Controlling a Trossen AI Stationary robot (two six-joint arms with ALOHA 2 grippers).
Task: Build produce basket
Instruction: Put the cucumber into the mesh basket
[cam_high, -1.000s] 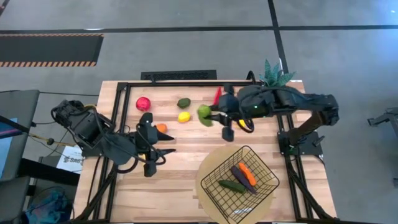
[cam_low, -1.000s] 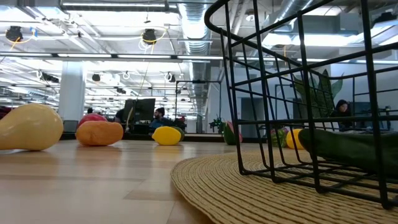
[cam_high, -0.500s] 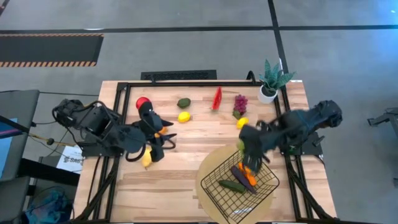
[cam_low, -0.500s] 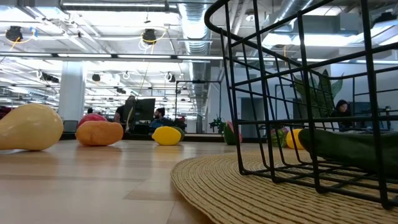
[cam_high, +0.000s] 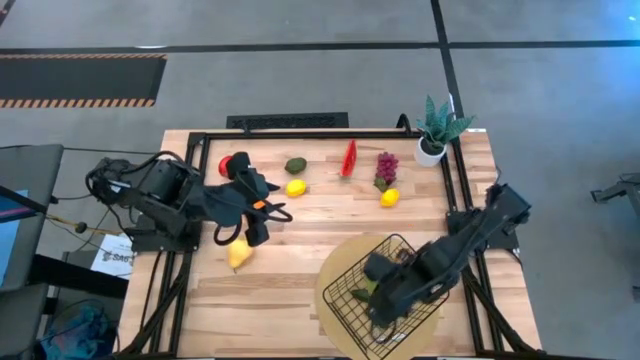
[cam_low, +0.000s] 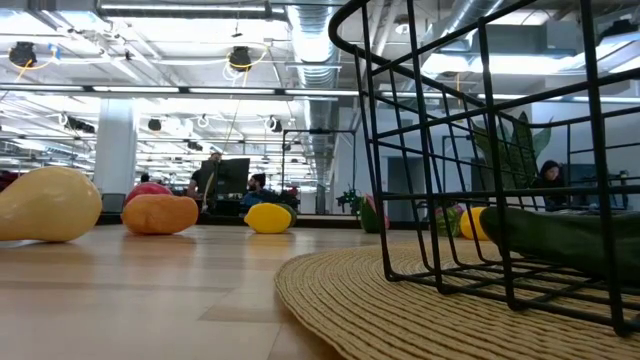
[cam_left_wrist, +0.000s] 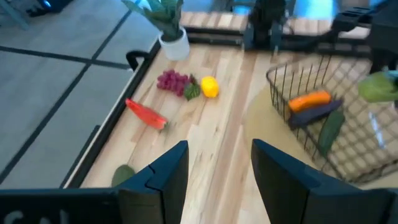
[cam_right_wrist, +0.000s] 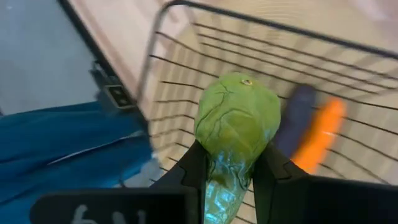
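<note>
Carrying green produce (cam_right_wrist: 236, 121), right gripper (cam_right_wrist: 229, 171) now over basket (cam_high: 352, 275)

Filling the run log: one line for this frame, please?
right gripper: shut on green vegetable, over basket | left gripper: open, empty, above orange | in basket: carrot, aubergine, cucumber

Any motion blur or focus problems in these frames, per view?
Right wrist view: green vegetable in the right gripper fairly sharp, basket and carrot behind smeared. Left wrist view: soft throughout, grapes and lemon fuzzy. High view: right arm over the basket slightly smeared. Low view: steady, ceiling lights glary.
</note>
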